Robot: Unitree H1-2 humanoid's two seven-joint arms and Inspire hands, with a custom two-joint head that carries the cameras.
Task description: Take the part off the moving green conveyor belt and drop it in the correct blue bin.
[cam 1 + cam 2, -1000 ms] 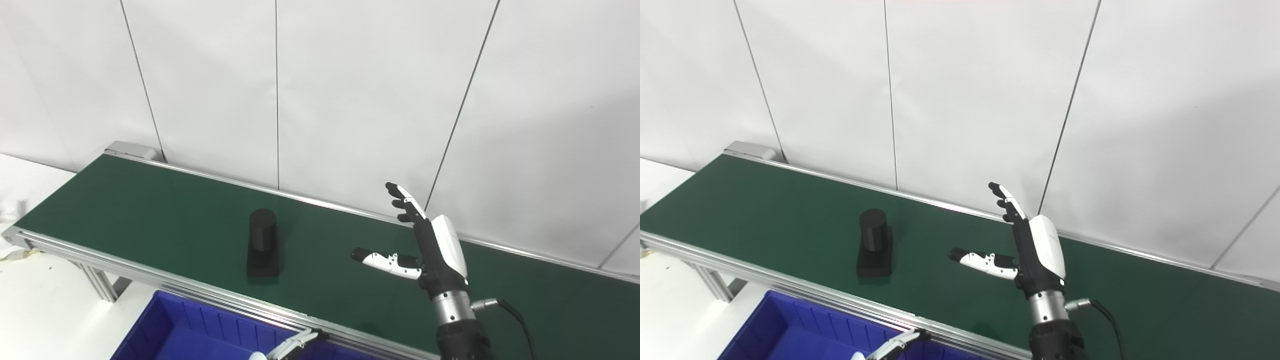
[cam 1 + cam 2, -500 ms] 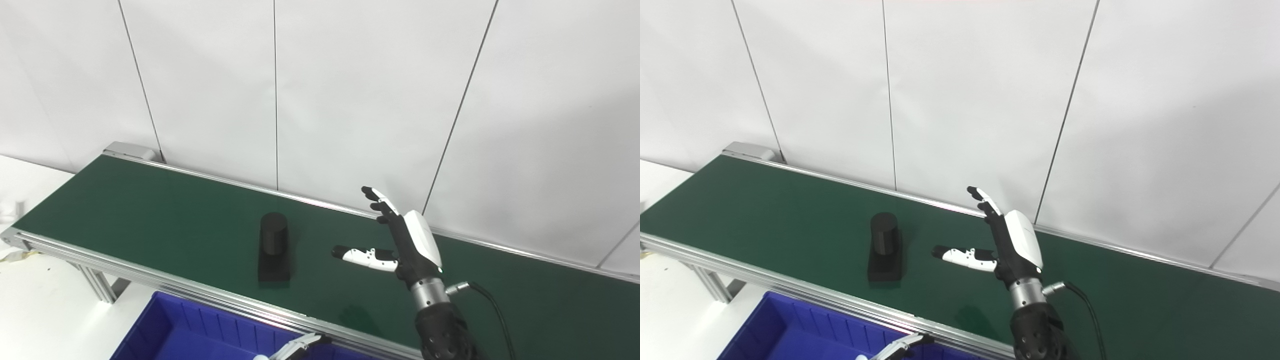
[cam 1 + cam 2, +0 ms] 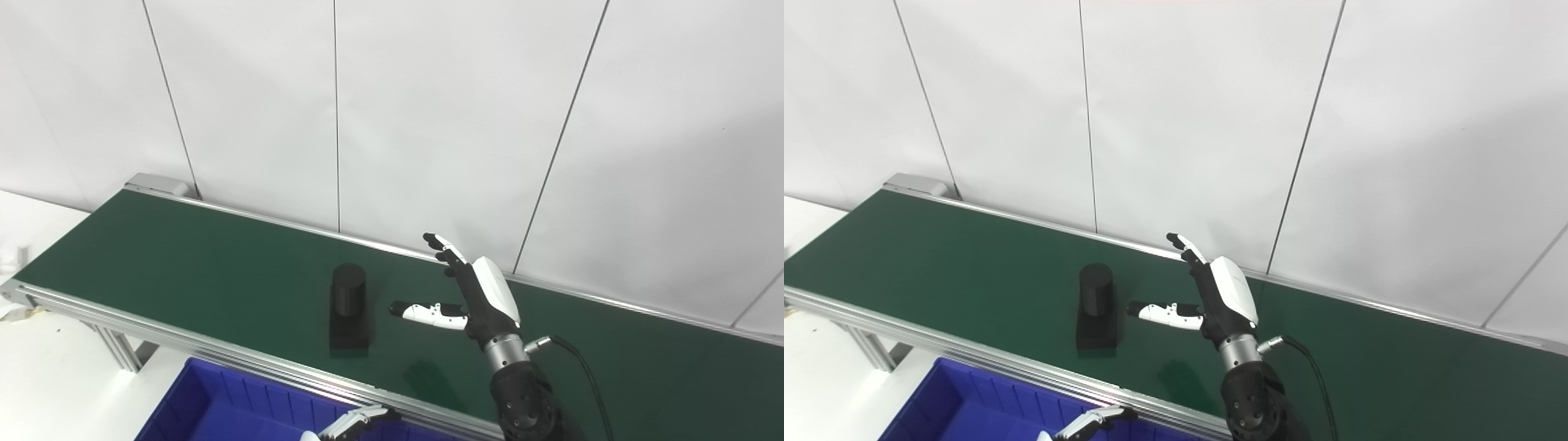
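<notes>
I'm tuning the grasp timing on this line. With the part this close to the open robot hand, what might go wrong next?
1. The tall black cylinder-on-block part stands upright; the right robot hand, open beside it, may knock it over with its thumb.
2. The green conveyor belt is moving, so closing late may miss the part.
3. The blue plastic bin sits below the belt's near rail; a loose grip may drop the part outside it.

Black part (image 3: 348, 306) carried along the green conveyor belt (image 3: 184, 257) toward 3 o'clock since 1 s ago, standing upright as before. Right hand (image 3: 474, 294) moved toward 9 o'clock and a little lower over the belt, fingers spread, thumb tip now just beside the part at its 3 o'clock side, not touching. Left hand (image 3: 349, 422) shifted slightly at the bottom edge.
</notes>
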